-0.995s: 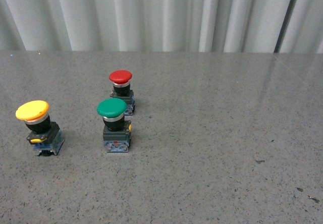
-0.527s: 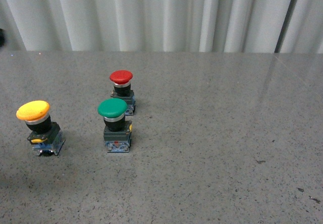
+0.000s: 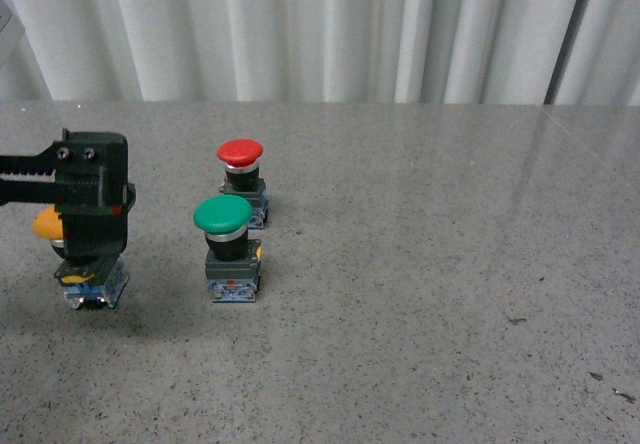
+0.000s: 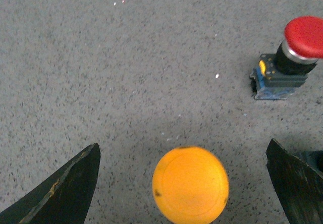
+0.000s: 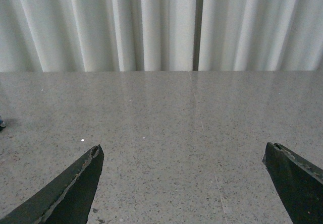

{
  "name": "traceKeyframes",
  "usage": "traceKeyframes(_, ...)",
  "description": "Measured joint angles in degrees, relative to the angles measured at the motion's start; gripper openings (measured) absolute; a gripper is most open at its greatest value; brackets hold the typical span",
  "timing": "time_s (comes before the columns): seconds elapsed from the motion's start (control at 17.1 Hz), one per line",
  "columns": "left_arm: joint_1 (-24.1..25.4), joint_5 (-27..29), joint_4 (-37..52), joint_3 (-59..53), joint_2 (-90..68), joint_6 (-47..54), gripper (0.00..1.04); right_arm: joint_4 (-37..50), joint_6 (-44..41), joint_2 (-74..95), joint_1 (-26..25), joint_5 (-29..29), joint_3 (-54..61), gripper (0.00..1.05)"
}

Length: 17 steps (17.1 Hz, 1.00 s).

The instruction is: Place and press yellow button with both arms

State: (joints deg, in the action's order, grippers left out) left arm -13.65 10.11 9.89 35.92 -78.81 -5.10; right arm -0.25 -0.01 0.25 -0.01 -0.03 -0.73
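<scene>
Yellow button (image 4: 190, 184): upright on the worktop (image 3: 450, 264), far left, mostly hidden behind the left gripper in the front view.
Left gripper (image 3: 92, 226): over the yellow button; jaws spread wide, one on each side of the cap, not touching it in the wrist view.
Right gripper (image 5: 181, 151): jaws wide apart, holding nothing, over bare worktop.
Green button (image 3: 224, 214): upright, right of the yellow one.
Red button (image 3: 240, 152): upright, just behind the green.
Backdrop: pale curtain (image 3: 330, 24).

Even soft light, faint shadows, pale sheen on table (image 3: 560, 154), yellow button (image 4: 190, 183) slightly blurred
</scene>
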Motion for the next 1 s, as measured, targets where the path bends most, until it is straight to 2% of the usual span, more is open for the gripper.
traceKeyframes(0.29,1.5,-1.7,1.3,-1.7,-2.6,-0.9,0.97,0.0,0.0,0.0,0.0,0.0,0.0,0.98)
traceKeyframes(0.47,1.4,-1.1,1.6,-1.6,-2.6,-0.4,0.67,0.0,0.0,0.0,0.0,0.0,0.0,0.98)
traceKeyframes(0.53,1.4,-0.5,0.8,-0.9,-2.6,0.4,0.47,0.0,0.0,0.0,0.0,0.0,0.0,0.98)
traceKeyframes(0.59,1.1,0.2,-0.4,-0.5,-1.7,0.9,0.38,0.0,0.0,0.0,0.0,0.0,0.0,0.98)
traceKeyframes(0.82,-3.9,3.1,-5.8,6.8,8.5,2.1,0.34,0.0,0.0,0.0,0.0,0.0,0.0,0.98)
traceKeyframes(1.0,-13.7,4.9,-7.2,20.2,7.2,1.1,0.34,0.0,0.0,0.0,0.0,0.0,0.0,0.98)
